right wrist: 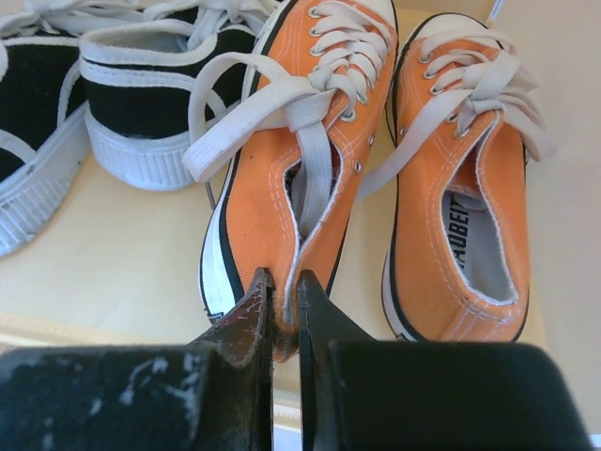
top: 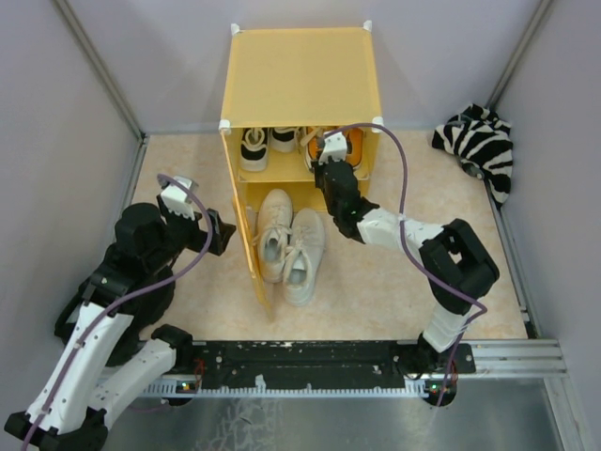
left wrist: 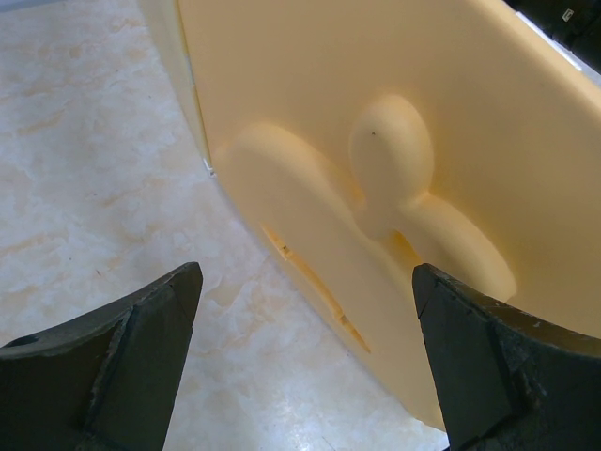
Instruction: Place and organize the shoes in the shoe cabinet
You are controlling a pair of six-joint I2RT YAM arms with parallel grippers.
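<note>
Right gripper (right wrist: 284,315) pinches the heel of an orange sneaker (right wrist: 282,178) inside the shoe cabinet (top: 300,75). Left gripper (left wrist: 305,282), spread, faces the embossed door (left wrist: 394,141).

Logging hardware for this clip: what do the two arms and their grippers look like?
The left arm and right arm both mix black joint housings with white link covers, and a purple cable loops along each. A small white camera block sits on each wrist. The left gripper has black, wedge-shaped fingers; the right gripper has black fingers with whitish scuffs.
</note>
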